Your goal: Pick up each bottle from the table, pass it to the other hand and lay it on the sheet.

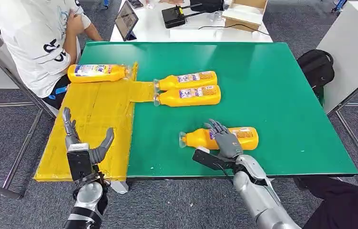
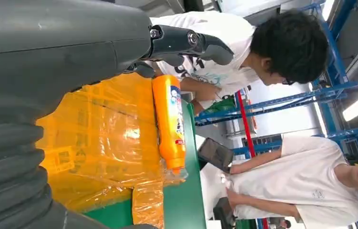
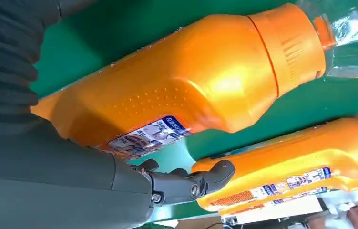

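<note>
A person in a white printed T-shirt (image 1: 36, 43) is sitting at the far left corner of the green surface (image 1: 272, 95), with a black tablet (image 1: 126, 20) and a cardboard box (image 1: 246, 12) lying on the white table beyond. One orange plastic bottle (image 1: 98, 73) is lying crosswise on the yellow plastic sheet (image 1: 91, 124), cap pointing right. Two orange bottles (image 1: 186, 88) are lying side by side mid-surface, caps pointing left. The right hand (image 1: 224, 138) is resting, fingers spread, over the nearest orange bottle (image 1: 243, 137), whose cap is pointing left. The left hand (image 1: 84, 143) is hovering over the sheet, fingers apart and holding nothing.

Two silver metal forearms are seen, each ending in a black wrist block. The left hand (image 1: 85, 145) and right hand (image 1: 225, 140) have grey jointed fingers; a grey ribbed cover and small screws are visible.
</note>
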